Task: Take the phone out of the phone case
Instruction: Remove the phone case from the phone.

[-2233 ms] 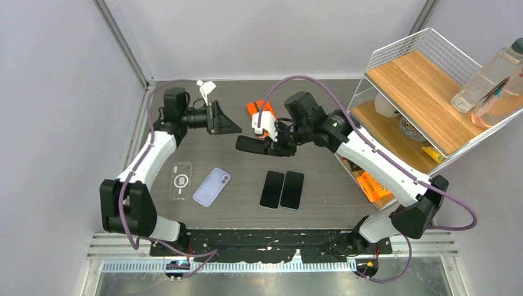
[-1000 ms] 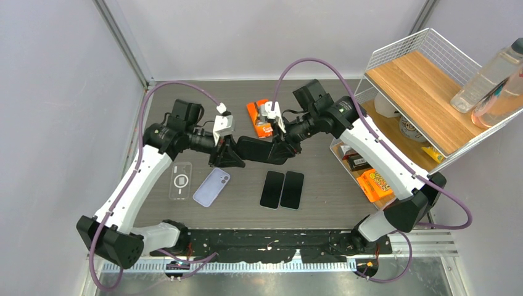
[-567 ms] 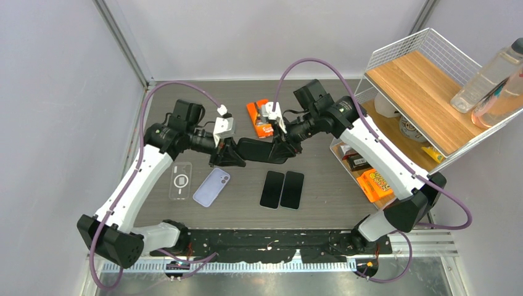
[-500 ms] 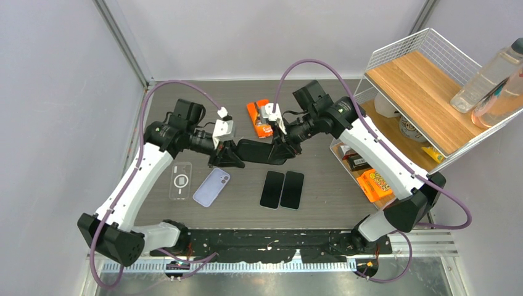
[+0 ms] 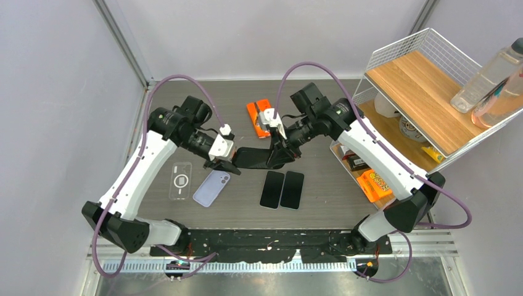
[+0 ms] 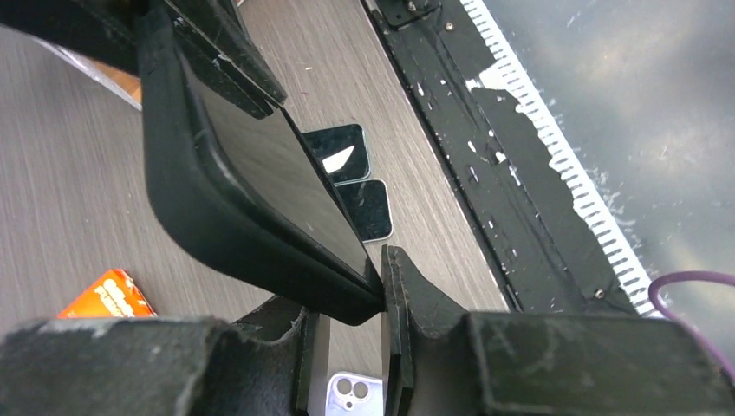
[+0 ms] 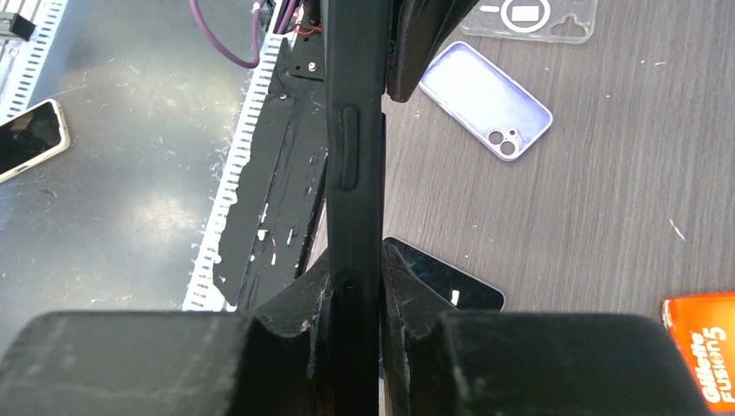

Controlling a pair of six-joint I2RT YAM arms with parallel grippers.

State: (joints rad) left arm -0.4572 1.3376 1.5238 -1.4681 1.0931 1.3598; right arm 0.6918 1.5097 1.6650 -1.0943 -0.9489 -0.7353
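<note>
A phone in a black case (image 5: 253, 158) hangs in the air above the table, held between both grippers. My right gripper (image 5: 279, 153) is shut on its right end. In the right wrist view the case (image 7: 354, 130) runs edge-on between the clamped fingers (image 7: 355, 286). My left gripper (image 5: 227, 163) is at its left end. In the left wrist view the corner of the case (image 6: 225, 217) sits between the fingers (image 6: 347, 321), and the right pad presses the lip beside the dark screen (image 6: 269, 165).
Two bare phones (image 5: 272, 189) (image 5: 292, 190) lie face up under the held phone. A lilac case (image 5: 211, 187) and a clear case (image 5: 181, 180) lie to the left. An orange packet (image 5: 259, 118) lies behind. A wire shelf (image 5: 425, 80) with bottles (image 5: 487, 74) stands at the right.
My left gripper came from the back to the phone's left end and closed on its corner. Both grippers and the phone have since shifted slightly toward the near edge.
</note>
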